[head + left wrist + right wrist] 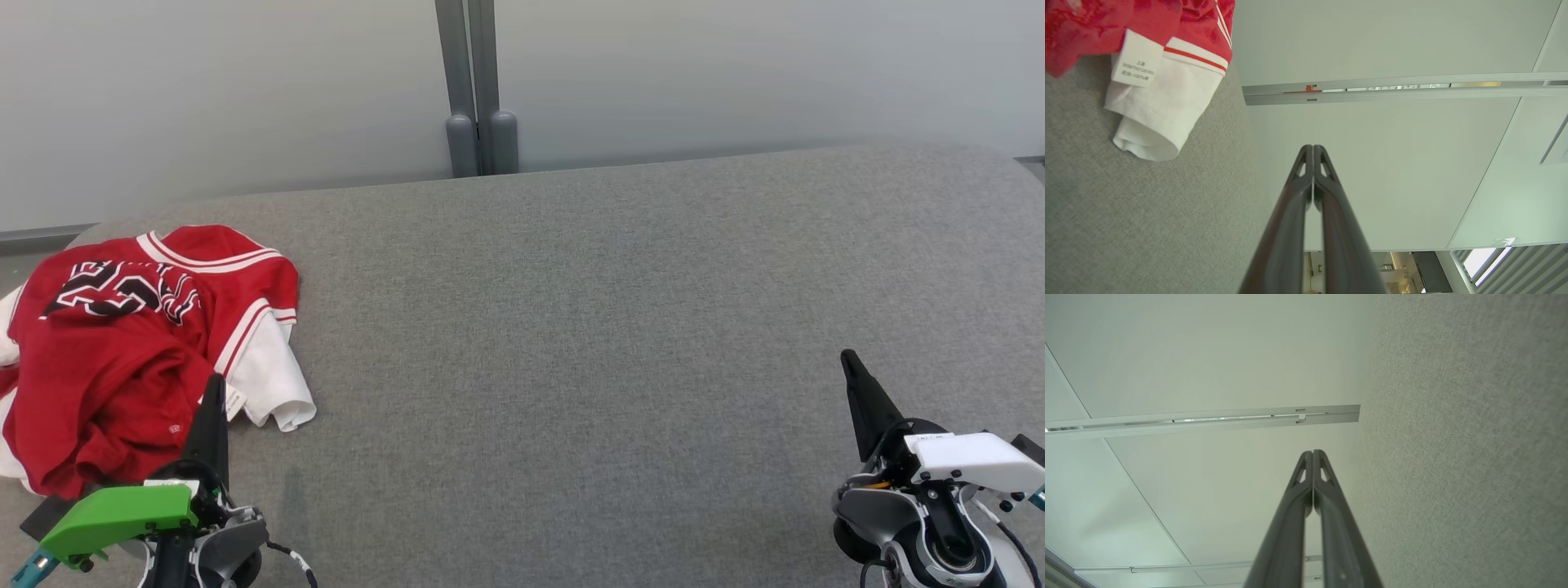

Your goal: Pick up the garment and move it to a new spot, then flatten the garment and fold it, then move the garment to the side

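A red jersey (122, 359) with white sleeves and black-and-white lettering lies crumpled at the left end of the grey felt table (588, 327). Its white sleeve (1163, 106) and a care label (1138, 59) show at the upper left of the left wrist view. My left gripper (214, 388) is shut and empty, with its tips just beside the jersey's lower right edge; in its own view the tips (1313, 148) meet with nothing between them. My right gripper (849, 359) is shut too, empty, over bare table at the lower right, and its closed tips (1313, 452) point past the table edge.
Behind the table stands a pale wall (735, 73) with a grey vertical post (476, 82) at the middle. The table's far edge curves down at both ends. Grey felt stretches between the jersey and my right gripper.
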